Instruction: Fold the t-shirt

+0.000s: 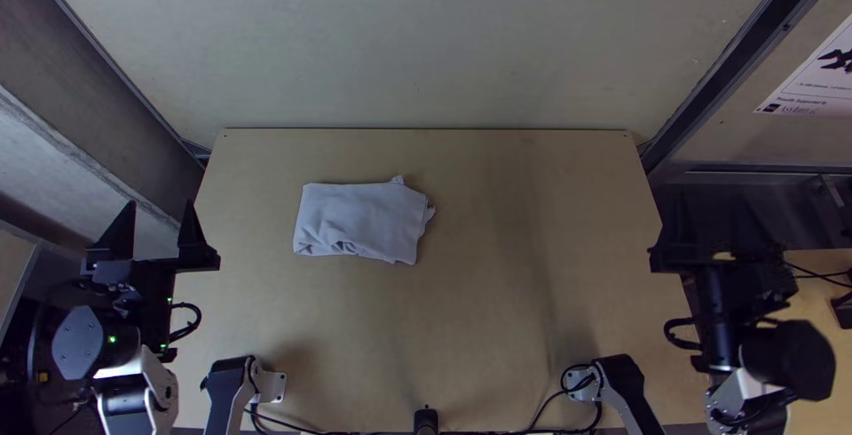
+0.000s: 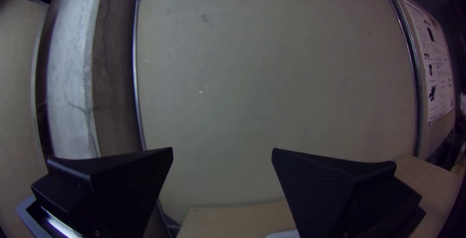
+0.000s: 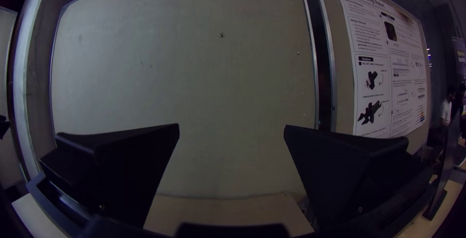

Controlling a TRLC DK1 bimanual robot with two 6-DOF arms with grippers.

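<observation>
Where I stand at the near edge, with twelve o'clock at the far side, a pale grey-white cloth t-shirt (image 1: 359, 222) lies toward eleven on the light wooden table (image 1: 497, 311), folded into a compact, slightly wrinkled rectangle. Neither gripper touches it: the left black wide-fingered gripper (image 2: 223, 150) is open near ten o'clock, the right black wide-fingered gripper (image 3: 232, 127) open near two. The bundle looks nearly finished, so the main risk is meddling. On its own face, small corners stick out between one and three o'clock; pinching just one layer there could pull the folds apart. A low fingertip sweeping in from ten might snag the top layer, or skew the whole packet. Left alone, those corners stay untidy.
</observation>
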